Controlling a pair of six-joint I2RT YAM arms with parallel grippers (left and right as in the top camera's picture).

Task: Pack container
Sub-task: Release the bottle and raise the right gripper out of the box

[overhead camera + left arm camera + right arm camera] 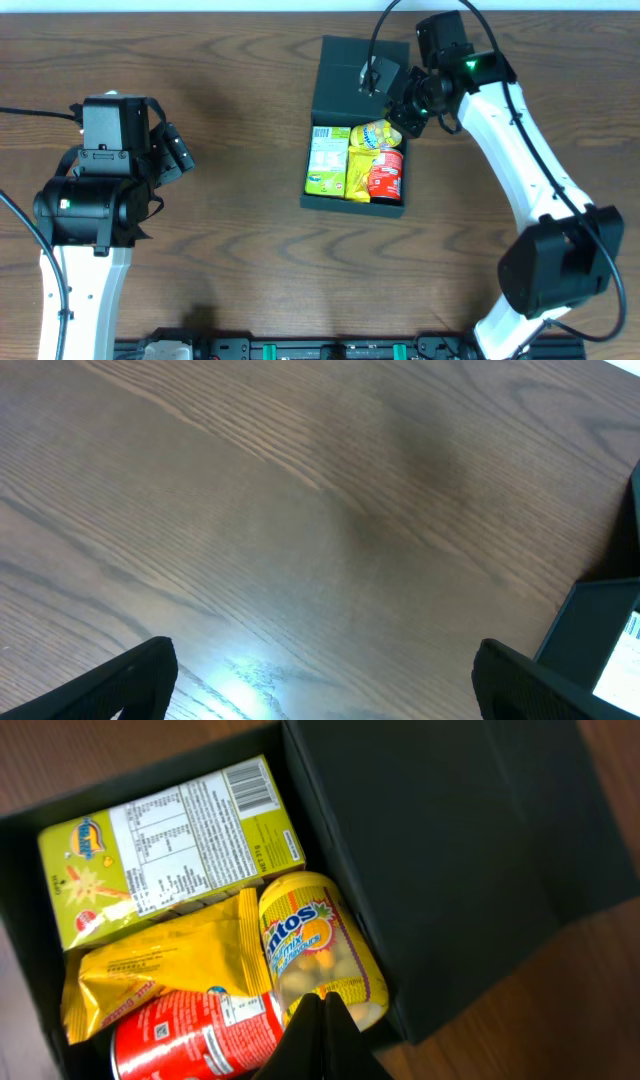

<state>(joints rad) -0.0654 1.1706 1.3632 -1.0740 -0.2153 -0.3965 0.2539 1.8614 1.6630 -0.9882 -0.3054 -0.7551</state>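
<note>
Standing open at the far middle of the table, the container has its lid folded back flat. Inside lie a carton, yellow bag, sweets bottle and red can, packed side by side. Right gripper: fingers pressed together, above the bottle. Left gripper: spread wide over bare wood, well left of the container.

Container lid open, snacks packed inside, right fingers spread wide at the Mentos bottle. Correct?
No. The right fingers are shut, tips pressed together, at the Mentos bottle; the right wrist view shows it. The rest holds: the container is open and packed.
</note>
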